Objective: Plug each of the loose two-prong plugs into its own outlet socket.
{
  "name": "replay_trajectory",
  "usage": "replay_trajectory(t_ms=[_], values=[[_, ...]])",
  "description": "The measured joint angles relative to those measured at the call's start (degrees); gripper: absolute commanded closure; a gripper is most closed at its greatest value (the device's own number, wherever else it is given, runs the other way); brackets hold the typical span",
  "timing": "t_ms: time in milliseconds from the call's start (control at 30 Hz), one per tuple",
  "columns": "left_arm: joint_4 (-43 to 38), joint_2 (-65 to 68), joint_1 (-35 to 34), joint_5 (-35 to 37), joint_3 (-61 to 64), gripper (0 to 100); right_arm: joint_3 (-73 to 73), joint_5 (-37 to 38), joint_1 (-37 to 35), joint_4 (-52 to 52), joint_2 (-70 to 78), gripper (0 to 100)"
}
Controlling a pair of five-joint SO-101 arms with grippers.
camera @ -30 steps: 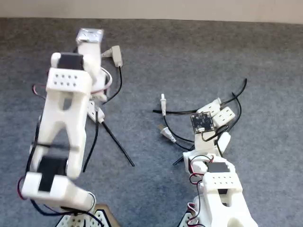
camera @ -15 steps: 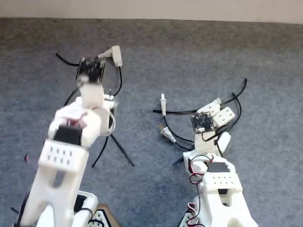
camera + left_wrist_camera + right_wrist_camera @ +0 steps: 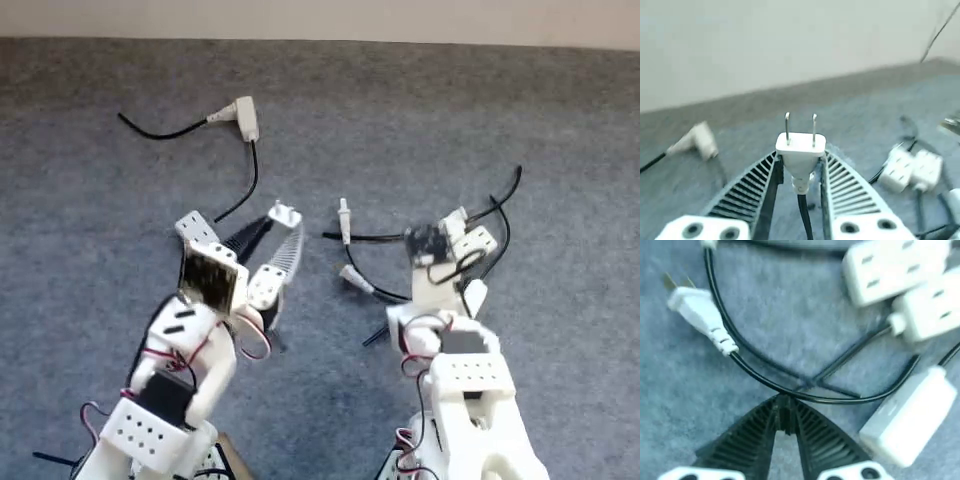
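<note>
Clearly the furthest along of those still unplugged is the two-prong plug [image 3: 800, 146]. The left gripper [image 3: 801, 156] clamps it by the body, lifted off the carpet [image 3: 400, 110] near the middle, with both prongs bare and pointing away from the arm and its black lead trailing back between the fingers. One outlet block lies beside the left gripper and others well apart from it, toward the carpet's right side, and the sockets I can make out on them [image 3: 895, 265] have nothing in them.

A second plug [image 3: 692, 307] lies flat on the carpet between the two arms. A third plug [image 3: 343, 212] sits a little farther toward the far edge, also loose. The right gripper [image 3: 784, 412] is low over the carpet beside the blocks, its fingers pressed together. Their tips are right at a black cord [image 3: 755, 375]; whether they pinch it I cannot tell. Near the far left corner lies a white plug pushed into an outlet block, each with its own lead.

By my reading one plug is in a socket so far. Another plug is in hand and has to be carried across and lined up with a socket, and the other loose ones have not been picked up.
</note>
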Motion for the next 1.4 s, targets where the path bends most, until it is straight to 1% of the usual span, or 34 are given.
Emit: replay_trajectory(t_ms=[67,133,267,333,467,533,633,733,800,900,1133,1267,1400], values=[[-5.36,-2.73,2.11,0.00,3.87,99,-6.24,0.00,0.09,4.13,0.00,99.1],[-8.35,-5.01,3.34,0.00,6.86,99,-13.63,0.00,0.09,9.05,0.00,99.1],[-10.02,-7.65,3.87,0.00,7.91,99,-30.07,0.00,0.09,18.02,0.00,99.1],[-10.11,-7.91,3.87,0.00,7.91,99,-38.86,0.00,-1.32,22.59,0.00,99.1],[-10.11,-8.09,3.87,0.00,7.91,99,-55.30,0.00,-7.91,31.21,0.00,99.1],[-10.11,-8.09,3.87,0.00,7.91,99,-62.42,-0.09,-13.19,34.81,0.00,99.1],[-10.11,-8.09,3.87,0.00,7.91,99,-68.22,0.00,-22.15,38.07,-0.09,99.1],[-10.11,-8.09,3.87,0.00,7.91,99,-69.45,0.00,-30.86,38.95,0.00,99.1],[-10.11,-8.09,3.87,0.00,7.91,99,-69.45,0.00,-35.25,38.95,0.00,99.1],[-10.11,-8.09,3.87,0.00,7.91,99,-65.32,1.76,-38.59,36.22,-0.44,99.1],[-10.11,-8.09,3.87,0.00,7.91,99,-48.26,7.21,-39.38,24.00,0.00,99.1],[-10.11,-8.09,3.60,0.00,7.91,99,-43.87,10.11,-39.03,17.85,-0.44,99.1],[-8.79,-8.44,3.87,0.00,7.91,99,-42.20,10.90,-34.11,11.78,0.18,99.1]])
